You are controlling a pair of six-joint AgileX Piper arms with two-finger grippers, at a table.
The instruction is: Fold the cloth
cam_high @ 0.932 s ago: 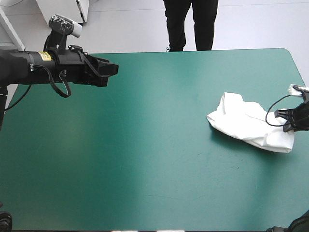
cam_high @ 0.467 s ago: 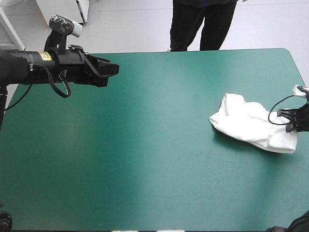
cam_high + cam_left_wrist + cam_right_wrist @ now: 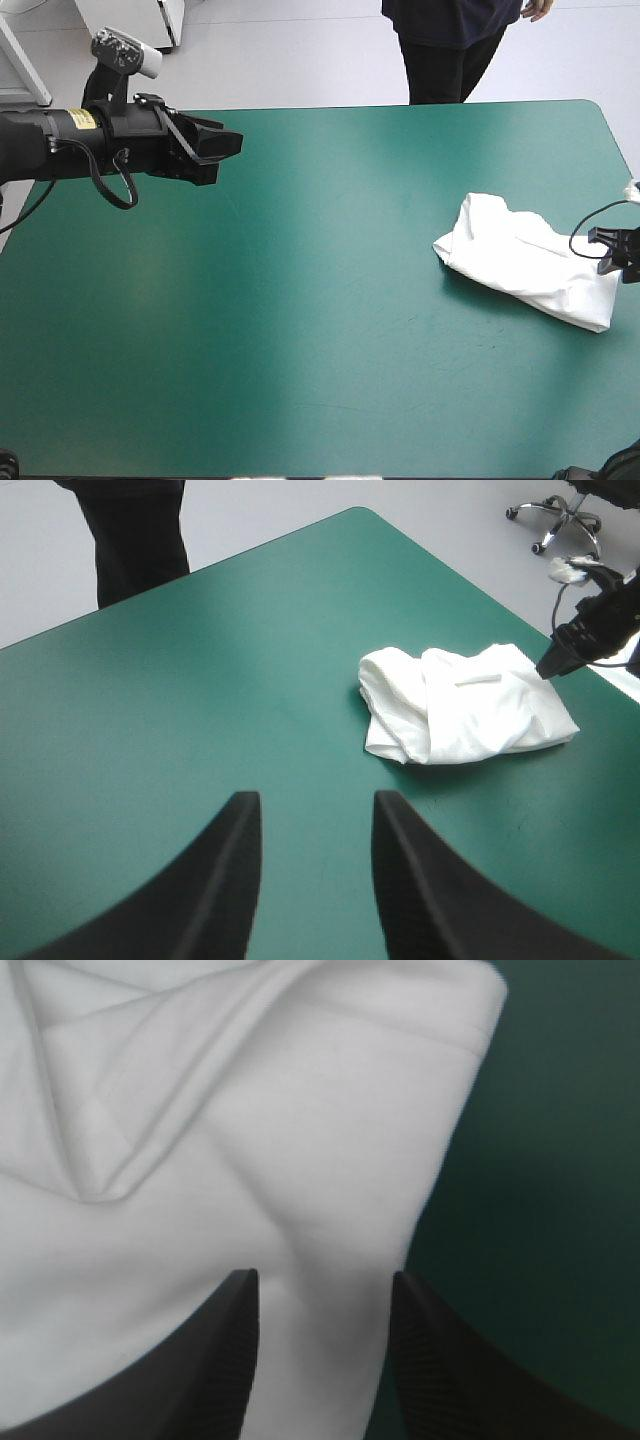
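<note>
The white T-shirt (image 3: 520, 262) lies as a folded bundle on the teal-green table (image 3: 300, 320), close to its right edge. My right gripper (image 3: 606, 250) sits low at the bundle's right end, open, its black fingers spread over the white cloth (image 3: 250, 1140) without pinching it. In the left wrist view the same gripper (image 3: 556, 662) points at the bundle's (image 3: 460, 705) corner. My left gripper (image 3: 222, 146) hovers high over the far left of the table, open and holding nothing (image 3: 315, 802), well away from the T-shirt.
A person stands beyond the far edge, not over the table. The right edge of the table (image 3: 628, 150) runs just beside my right gripper. Bare teal-green cover spans the middle and left.
My right gripper has drawn back toward the table's right edge, and the bundle's right end has slid a little that way with it. The left arm has barely shifted.
</note>
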